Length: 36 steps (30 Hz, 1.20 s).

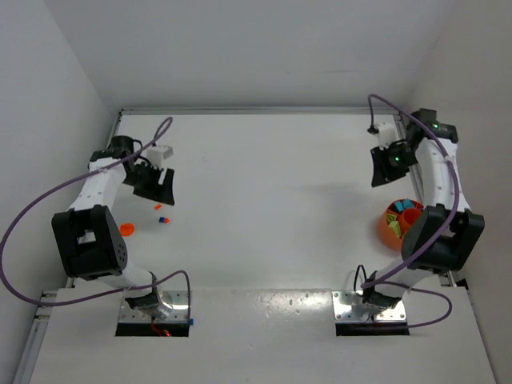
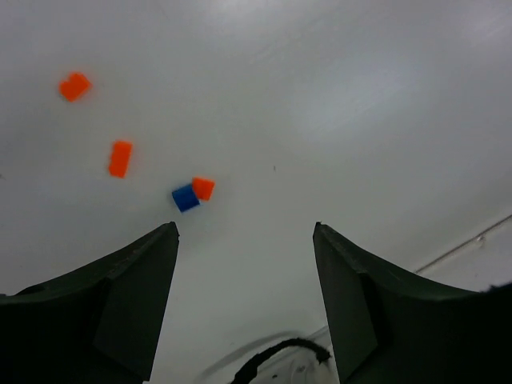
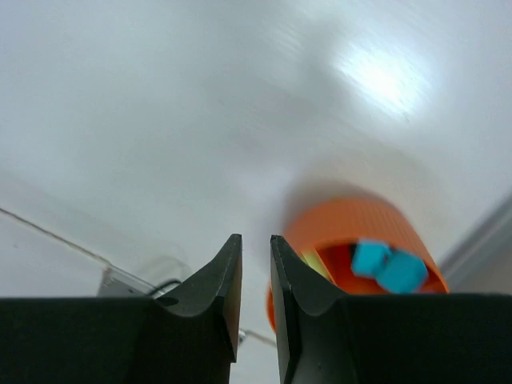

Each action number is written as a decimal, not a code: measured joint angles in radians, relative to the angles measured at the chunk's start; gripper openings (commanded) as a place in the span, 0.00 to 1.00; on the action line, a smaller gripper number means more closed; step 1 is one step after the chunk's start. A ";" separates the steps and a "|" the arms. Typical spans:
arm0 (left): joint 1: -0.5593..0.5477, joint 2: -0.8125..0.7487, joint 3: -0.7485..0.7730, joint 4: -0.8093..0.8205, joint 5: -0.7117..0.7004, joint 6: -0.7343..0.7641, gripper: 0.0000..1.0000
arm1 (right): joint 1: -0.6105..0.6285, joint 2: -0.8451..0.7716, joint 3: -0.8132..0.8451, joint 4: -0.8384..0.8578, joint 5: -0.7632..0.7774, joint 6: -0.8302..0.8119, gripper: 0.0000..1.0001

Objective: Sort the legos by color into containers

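My left gripper [image 1: 160, 194] is open and empty, hovering over the left part of the table. Just beyond its fingertips [image 2: 168, 232] lie a blue brick [image 2: 185, 198] touching an orange brick [image 2: 203, 188]. Two more orange bricks [image 2: 120, 158] [image 2: 74, 86] lie farther off. In the top view these are the pair [image 1: 164, 219] and the orange bricks [image 1: 158, 207] [image 1: 126, 229]. My right gripper [image 1: 386, 172] is nearly shut and empty, raised above the table near the orange bowl [image 1: 389, 226]. The bowl [image 3: 352, 224] holds cyan bricks [image 3: 388, 266] and a lime green brick [image 3: 317, 262].
The right arm's elbow [image 1: 436, 236] hides part of the bowl in the top view. White walls close in the table at the left, back and right. The arm bases and their cables [image 1: 156, 304] sit at the near edge.
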 measured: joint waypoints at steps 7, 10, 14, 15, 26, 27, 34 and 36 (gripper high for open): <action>0.000 -0.062 -0.243 -0.044 -0.146 0.325 0.75 | 0.237 0.137 0.032 0.099 -0.083 0.158 0.21; 0.001 -0.082 -0.272 -0.039 -0.179 0.462 0.75 | 0.310 0.142 0.022 0.138 -0.089 0.200 0.21; 0.026 -0.087 -0.278 -0.027 -0.158 0.693 0.74 | 0.377 0.142 0.009 0.177 -0.089 0.240 0.21; 0.038 -0.085 -0.277 -0.031 -0.147 0.748 0.72 | 0.391 0.143 0.006 0.183 -0.088 0.249 0.21; 0.079 0.154 -0.119 -0.105 -0.050 1.146 0.51 | 0.474 0.175 -0.006 0.249 -0.069 0.309 0.21; 0.079 0.156 -0.119 -0.104 -0.046 1.154 0.51 | 0.477 0.177 -0.007 0.252 -0.068 0.311 0.21; 0.079 0.155 -0.140 -0.052 -0.020 1.176 0.57 | 0.481 0.200 -0.007 0.267 -0.055 0.328 0.21; 0.079 0.154 -0.166 -0.028 -0.020 1.179 0.57 | 0.484 0.209 -0.007 0.269 -0.050 0.330 0.21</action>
